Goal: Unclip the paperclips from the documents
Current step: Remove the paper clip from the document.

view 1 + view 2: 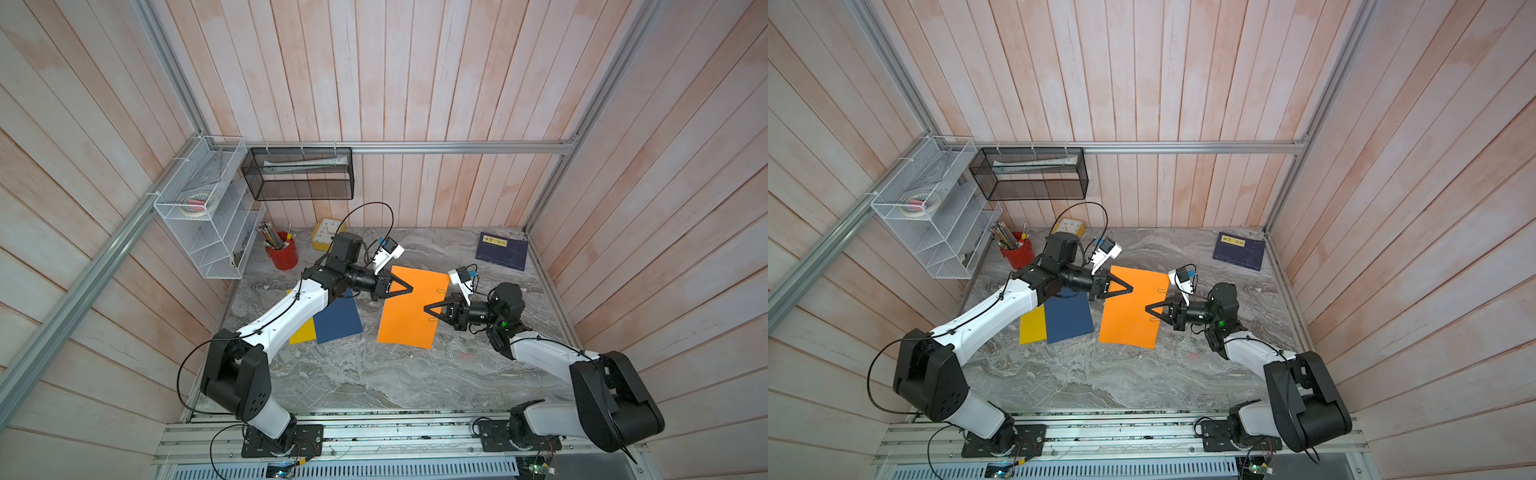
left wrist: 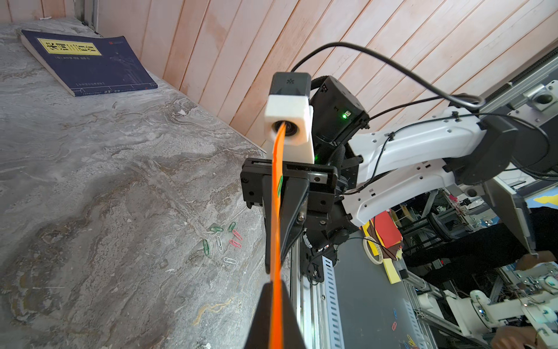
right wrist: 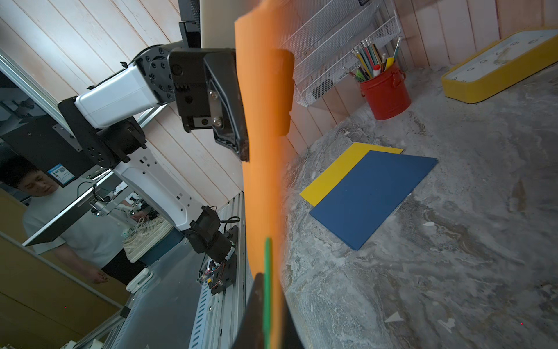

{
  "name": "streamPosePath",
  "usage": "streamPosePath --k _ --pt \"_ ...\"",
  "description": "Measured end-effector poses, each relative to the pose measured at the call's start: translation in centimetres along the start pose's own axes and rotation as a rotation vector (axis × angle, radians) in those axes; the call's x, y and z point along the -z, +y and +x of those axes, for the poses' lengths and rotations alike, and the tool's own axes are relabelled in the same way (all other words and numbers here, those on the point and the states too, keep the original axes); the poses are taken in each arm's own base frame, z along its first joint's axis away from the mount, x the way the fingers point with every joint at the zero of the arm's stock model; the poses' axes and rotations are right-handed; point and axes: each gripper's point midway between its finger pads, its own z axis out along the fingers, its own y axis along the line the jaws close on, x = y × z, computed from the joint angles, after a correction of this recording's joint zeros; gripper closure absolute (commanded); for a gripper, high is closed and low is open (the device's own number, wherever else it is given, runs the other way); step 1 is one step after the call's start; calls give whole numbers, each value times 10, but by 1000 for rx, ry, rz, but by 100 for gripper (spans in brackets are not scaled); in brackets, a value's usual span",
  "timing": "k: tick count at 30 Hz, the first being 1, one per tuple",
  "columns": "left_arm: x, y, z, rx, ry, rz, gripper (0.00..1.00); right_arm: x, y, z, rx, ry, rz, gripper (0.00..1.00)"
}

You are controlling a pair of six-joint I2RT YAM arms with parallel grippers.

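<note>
The orange sheet [image 1: 409,320] hangs off the desk [image 1: 353,374], over its middle, stretched between the two arms and seen edge-on from both wrist cameras. The left gripper [image 1: 409,287] has its claw pressed together on the sheet's far left edge. The right gripper [image 1: 426,309] is clamped on the opposite edge, its fingers closed on a green paperclip [image 3: 267,272] that sits on that edge. In both top views a second clip [image 1: 440,289] shows further along the same edge. The blue sheet [image 1: 338,322] lies flat toward the desk's left edge, overlapping the yellow sheet [image 1: 303,332] beneath it. Loose paperclips [image 2: 223,241], green, reddish and silvery, are scattered on the desk just right of its middle beside the right arm. A navy booklet [image 1: 501,250] rests in the far right corner
</note>
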Motion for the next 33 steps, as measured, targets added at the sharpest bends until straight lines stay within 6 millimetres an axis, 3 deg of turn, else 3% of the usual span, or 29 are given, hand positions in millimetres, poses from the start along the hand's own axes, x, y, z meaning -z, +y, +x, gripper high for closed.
streamPosePath --k 4,11,19,23,25,33 --pt "0 0 2 3 6 -3 81 0 -1 1 -6 12 0 100" --pt "-1 -1 6 22 18 3 78 -4 -2 -2 -6 42 -4 100" --pt "-3 -3 6 28 19 7 100 -6 -4 -3 -2 62 2 100" --pt "-3 -3 6 28 19 8 100 -6 -5 -1 -9 70 5 76" --pt "-3 -2 6 28 19 7 100 -5 -5 -1 -6 71 7 69" --pt "-3 0 12 38 27 7 100 12 -2 -21 27 20 31 59"
